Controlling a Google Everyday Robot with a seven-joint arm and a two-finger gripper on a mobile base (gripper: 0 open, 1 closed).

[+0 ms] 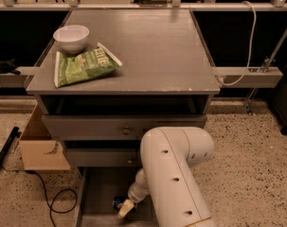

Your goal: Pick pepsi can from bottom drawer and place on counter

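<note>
The bottom drawer (95, 193) is pulled open at the foot of the cabinet, a shallow grey tray in shadow. Inside it, a small blue shape that is the pepsi can (117, 203) lies near the drawer's middle, partly hidden. My white arm reaches down into the drawer, and my gripper (125, 207) is right against the can's right side. It is open and does not hold the can. The counter (152, 51) is the broad grey top of the cabinet.
A white bowl (71, 37) and a green chip bag (84, 66) sit on the counter's left part. Two knobbed drawers (126, 126) are above the open one. A cardboard box (41, 148) and black cables (48, 197) are on the floor to the left.
</note>
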